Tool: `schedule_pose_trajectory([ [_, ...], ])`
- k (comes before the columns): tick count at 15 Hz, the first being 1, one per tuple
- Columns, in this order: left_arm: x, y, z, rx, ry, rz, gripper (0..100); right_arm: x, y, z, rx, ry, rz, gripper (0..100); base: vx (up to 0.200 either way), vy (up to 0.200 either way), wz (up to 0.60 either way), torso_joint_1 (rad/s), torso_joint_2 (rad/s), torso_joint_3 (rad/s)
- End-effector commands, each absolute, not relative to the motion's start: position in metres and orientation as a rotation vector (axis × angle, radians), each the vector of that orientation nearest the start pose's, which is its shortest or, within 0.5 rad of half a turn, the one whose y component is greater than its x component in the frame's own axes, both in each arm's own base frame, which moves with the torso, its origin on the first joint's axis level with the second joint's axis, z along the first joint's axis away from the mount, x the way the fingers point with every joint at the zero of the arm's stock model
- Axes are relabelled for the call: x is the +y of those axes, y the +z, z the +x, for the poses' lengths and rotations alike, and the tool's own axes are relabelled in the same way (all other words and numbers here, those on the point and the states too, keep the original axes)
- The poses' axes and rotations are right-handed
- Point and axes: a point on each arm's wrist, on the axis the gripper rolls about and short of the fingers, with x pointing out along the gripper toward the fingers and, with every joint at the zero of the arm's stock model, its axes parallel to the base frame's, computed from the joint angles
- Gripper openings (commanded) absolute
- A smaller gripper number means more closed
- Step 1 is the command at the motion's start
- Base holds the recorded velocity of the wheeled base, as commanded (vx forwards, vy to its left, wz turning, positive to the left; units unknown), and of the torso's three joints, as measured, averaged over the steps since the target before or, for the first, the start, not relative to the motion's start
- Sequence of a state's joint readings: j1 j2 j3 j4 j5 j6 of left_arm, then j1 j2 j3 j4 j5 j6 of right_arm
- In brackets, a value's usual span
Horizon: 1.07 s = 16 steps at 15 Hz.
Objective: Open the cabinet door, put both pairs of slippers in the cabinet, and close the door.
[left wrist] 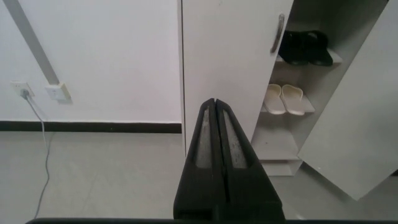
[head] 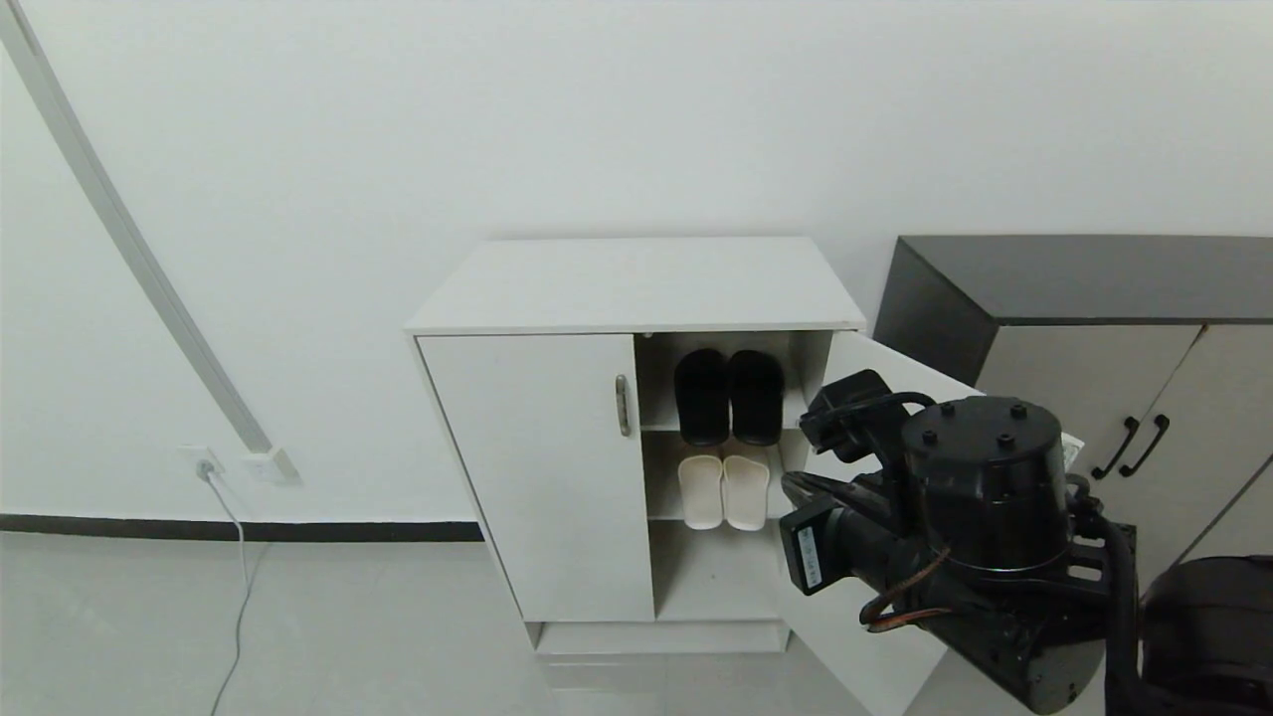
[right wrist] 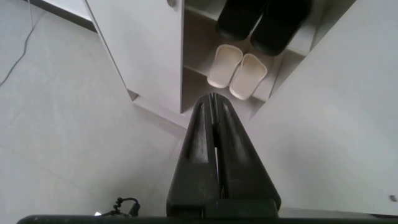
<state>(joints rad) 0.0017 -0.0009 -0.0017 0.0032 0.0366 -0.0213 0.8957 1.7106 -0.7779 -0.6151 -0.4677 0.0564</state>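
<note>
Nearest, the left end effector (left wrist: 215, 104) is held low before the cabinet with its two black fingers pressed together and nothing between them. The right end effector (right wrist: 214, 99) is also seen with fingers together and empty, pointed at the open compartment, just beside the inner face of the open white flat door panel (head: 855, 646).

This door is swung out wide toward the robot from the right side of the white laminate two-door cabinet (head: 636, 283). It is judged to be the thing in hand, as both pairs are already stored and only the closing is not yet done. The panel is expected to be stiff and rather light, turning easily on its hinges, with a smooth face on which fingers can slip. A push is best given on the outer face near the free edge, well apart from the hinges. A gentle push is advised, so that the door is not slammed.

Farther in, the pair of cream soft-plastic slippers (head: 724, 491) is laid at the front edge of the middle shelf. The pair of black slippers (head: 729, 396) is laid on the upper shelf above it. The other door is closed, and its small metal bar handle (head: 623, 405) is seen at its inner edge.
</note>
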Motion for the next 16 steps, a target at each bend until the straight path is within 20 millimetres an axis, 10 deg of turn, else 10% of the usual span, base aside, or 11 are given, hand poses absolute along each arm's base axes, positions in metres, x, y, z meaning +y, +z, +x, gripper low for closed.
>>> schedule_pose_trajectory([
  [1,0.0008,0.0756,-0.0229,0.001,0.038,-0.021,0,0.2297,0.1691,0.1968,0.264,0.417,-0.149,0,0.000,0.000,0.00,0.237,-0.55,-0.315],
  [16,0.0008,0.0756,-0.0229,0.001,0.038,-0.020,0,0.2263,0.1647,0.2004,0.277,0.408,-0.154,0,0.000,0.000,-0.04,0.180,-0.40,-0.226],
])
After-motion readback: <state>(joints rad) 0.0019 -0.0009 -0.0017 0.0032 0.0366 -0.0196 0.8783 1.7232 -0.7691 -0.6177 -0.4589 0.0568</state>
